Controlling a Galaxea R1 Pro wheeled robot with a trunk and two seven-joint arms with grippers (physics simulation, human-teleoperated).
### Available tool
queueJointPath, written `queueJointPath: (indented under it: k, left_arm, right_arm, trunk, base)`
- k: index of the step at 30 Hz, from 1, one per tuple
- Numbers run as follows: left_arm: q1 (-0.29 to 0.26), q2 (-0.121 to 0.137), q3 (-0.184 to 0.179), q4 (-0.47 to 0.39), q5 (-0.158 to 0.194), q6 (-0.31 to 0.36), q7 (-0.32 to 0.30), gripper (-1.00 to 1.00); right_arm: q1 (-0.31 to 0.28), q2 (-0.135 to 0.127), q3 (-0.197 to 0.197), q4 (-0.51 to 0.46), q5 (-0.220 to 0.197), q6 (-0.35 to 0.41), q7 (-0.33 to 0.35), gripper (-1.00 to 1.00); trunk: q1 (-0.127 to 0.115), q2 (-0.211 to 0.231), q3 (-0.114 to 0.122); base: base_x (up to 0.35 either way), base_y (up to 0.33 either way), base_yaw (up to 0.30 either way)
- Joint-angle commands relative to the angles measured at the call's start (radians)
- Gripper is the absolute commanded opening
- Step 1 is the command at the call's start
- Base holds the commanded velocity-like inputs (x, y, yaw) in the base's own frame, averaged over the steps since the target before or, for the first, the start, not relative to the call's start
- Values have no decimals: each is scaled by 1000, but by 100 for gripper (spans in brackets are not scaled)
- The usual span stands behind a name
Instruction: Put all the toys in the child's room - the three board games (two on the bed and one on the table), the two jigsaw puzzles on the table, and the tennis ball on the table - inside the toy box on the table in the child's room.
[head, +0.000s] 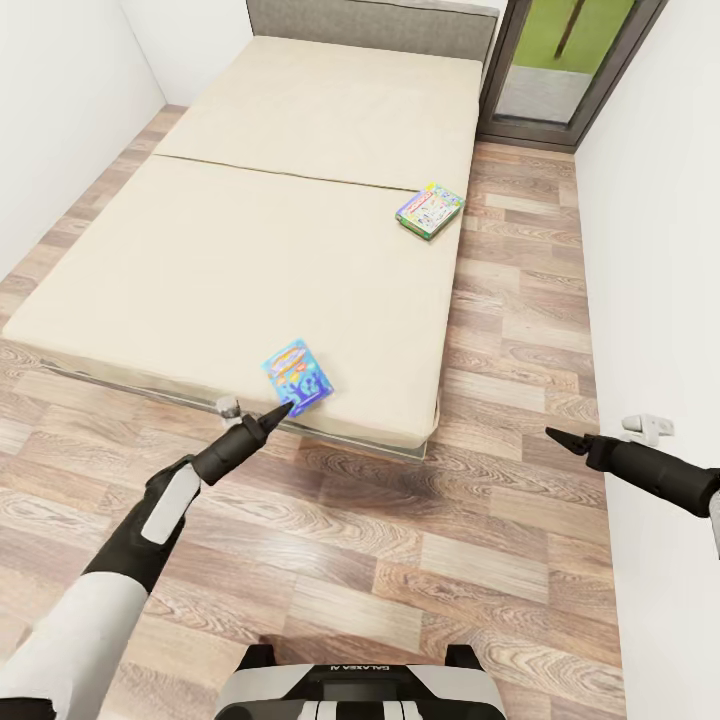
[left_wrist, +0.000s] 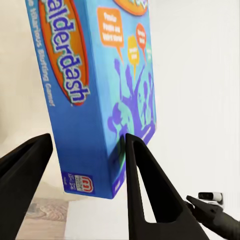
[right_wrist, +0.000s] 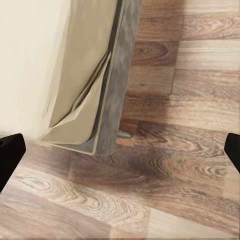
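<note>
Left wrist view: left gripper (left_wrist: 87, 165) closed on the blue board game (left_wrist: 95, 85) at the bed (head: 200, 260) near edge. Carry it away from the bed. Right gripper (head: 553, 435) idle over the floor, state unclear.

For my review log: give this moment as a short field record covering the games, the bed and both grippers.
blue game: blue Balderdash box held in the left gripper near the foot edge of the bed
second game: white-green box lying flat near the bed's right edge
left gripper: closed on the blue box, holding it
right gripper: over the wood floor, holding nothing; open in the wrist view
</note>
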Motion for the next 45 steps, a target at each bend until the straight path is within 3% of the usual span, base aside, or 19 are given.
queueJointPath:
  k: [1,2,3,5,6,9,10,13,16,21,26,36,45]
  left_arm:
    - [33,-8,-4,-86,10,25,53,-100]
    - [66,-21,-6,-168,13,43,109,-100]
    - [66,-21,-6,-168,13,43,109,-100]
    - [132,-55,-11,-321,22,75,229,-100]
    - [132,-55,-11,-321,22,75,229,-100]
    - [224,-115,-33,-485,30,109,379,-100]
    - [224,-115,-33,-485,30,109,379,-100]
    - [293,-150,-59,-576,34,123,457,-100]
    - [339,-159,-68,-618,34,129,485,-100]
    - [423,-145,-74,-658,31,133,529,-100]
    - [470,-129,-65,-654,27,133,570,-100]
    - [500,-130,-50,-654,28,136,678,-100]
    - [506,-131,-45,-656,37,139,726,-100]
  right_arm:
    - [3,0,1,0,1,5,5,100]
    - [5,0,4,0,1,4,5,100]
    - [5,0,4,0,1,4,5,100]
    - [9,0,7,0,1,3,6,100]
    - [9,0,7,0,1,3,6,100]
    - [12,-3,9,0,2,0,7,100]
    - [12,-3,9,0,2,0,7,100]
    - [16,-6,10,1,4,-1,7,100]
    - [29,-8,10,1,7,-1,8,100]
    - [82,-14,9,0,11,-8,26,100]
    - [110,-15,9,0,12,-53,64,100]
    - [126,-13,9,0,13,-117,90,100]
    - [130,-9,12,0,14,-132,96,100]
  trunk:
    - [0,0,0]
    - [0,0,0]
    - [0,0,0]
    - [0,0,0]
    - [0,0,0]
    - [0,0,0]
    - [0,0,0]
    - [0,0,0]
    - [0,0,0]
    - [0,0,0]
    - [0,0,0]
    - [0,0,0]
    - [0,0,0]
  base:
    - [0,0,0]
    - [0,0,0]
    - [0,0,0]
    - [0,0,0]
    - [0,0,0]
    - [0,0,0]
    - [0,0,0]
    - [0,0,0]
    - [0,0,0]
    - [0,0,0]
    - [0,0,0]
    - [0,0,0]
    - [0,0,0]
